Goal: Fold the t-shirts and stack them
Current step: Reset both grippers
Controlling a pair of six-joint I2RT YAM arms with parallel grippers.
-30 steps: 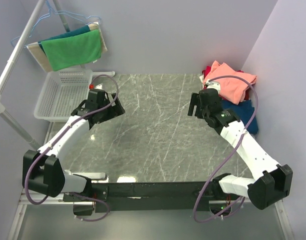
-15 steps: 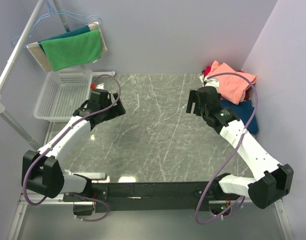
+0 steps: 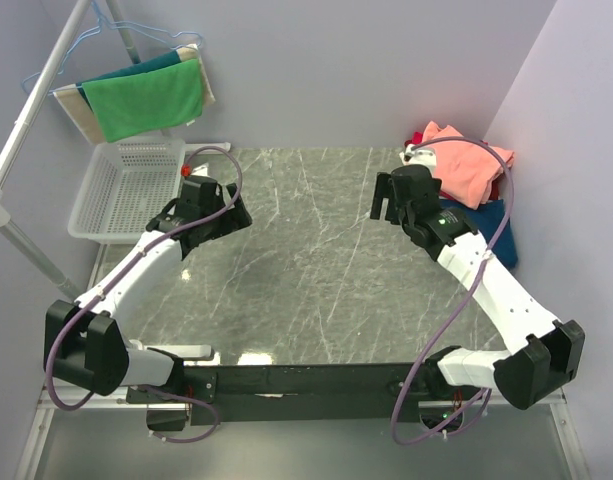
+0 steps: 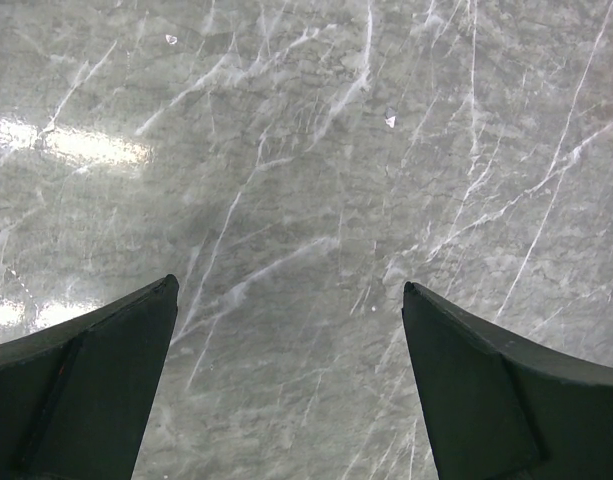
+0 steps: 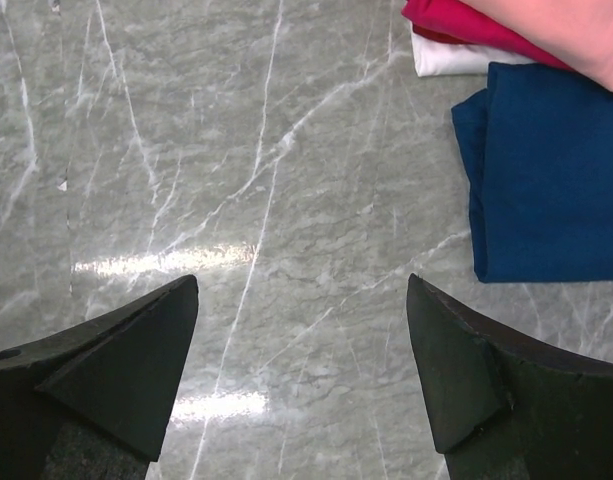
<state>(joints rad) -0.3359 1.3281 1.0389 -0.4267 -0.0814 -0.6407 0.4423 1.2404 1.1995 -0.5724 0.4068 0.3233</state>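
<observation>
Gray marble table (image 3: 316,260) holds the t-shirts (image 3: 468,170) piled in its far right corner, partly hidden by the right arm. Both arms reach inward, left gripper (image 4: 288,300) and right gripper (image 5: 301,290) spread wide, holding nothing. Only the right wrist view shows the navy shirt (image 5: 546,180) up close.

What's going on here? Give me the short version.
Two robot arms hover over a marble table, with t-shirts to fold and stack. Neither is handling anything: the left gripper and the right gripper are both open and empty. The shirts lie piled at the far right corner, a pink shirt on top of a red shirt, and a blue shirt at the pile's near edge. The right gripper is nearer the pile.
</observation>
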